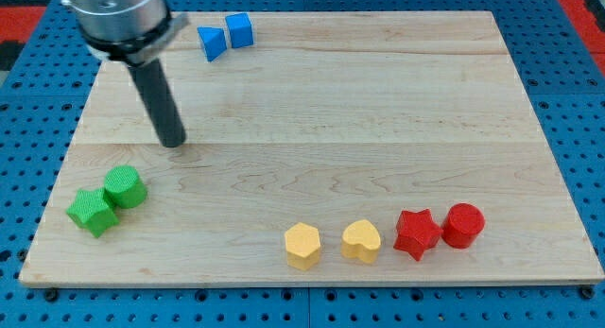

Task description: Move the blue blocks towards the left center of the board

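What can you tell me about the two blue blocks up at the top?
The blue blocks sit side by side near the view's top edge of the wooden board, left of its middle. The blue triangular block is on the view's left; the blue cube is on its right, turned a little. They look like painted wood, matte and bright. They are touching or nearly so. Nothing else touches them: my tip rests lower down, towards the view's left, well apart.

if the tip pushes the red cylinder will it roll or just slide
Probably slide: the red cylinder stands on its flat end, so rolling looks unlikely. It seems small and light, so it should move easily on the smooth board. It touches the red star, so a leftward push would likely shove both.
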Motion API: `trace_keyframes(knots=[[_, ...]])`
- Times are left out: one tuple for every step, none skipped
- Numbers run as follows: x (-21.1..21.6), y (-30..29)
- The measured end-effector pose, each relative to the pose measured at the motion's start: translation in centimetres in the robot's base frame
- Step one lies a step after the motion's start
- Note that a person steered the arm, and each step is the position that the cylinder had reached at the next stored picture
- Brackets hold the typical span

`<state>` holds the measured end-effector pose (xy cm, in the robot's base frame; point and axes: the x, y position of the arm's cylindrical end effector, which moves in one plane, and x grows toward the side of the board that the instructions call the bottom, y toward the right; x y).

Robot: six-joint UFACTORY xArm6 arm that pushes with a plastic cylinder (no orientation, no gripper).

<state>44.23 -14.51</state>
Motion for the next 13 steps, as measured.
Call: trace_keyframes(knots=[[0.0,2.7],[0.0,2.7],[0.0,3.2],[0.0,5.0],[0.0,6.4],[0.0,9.6],[0.0,13.7],[0.0,17.3],[0.0,17.8],[0.0,17.8],[-0.1,15.8],[-0.5,11.0],[-1.3,5.3]])
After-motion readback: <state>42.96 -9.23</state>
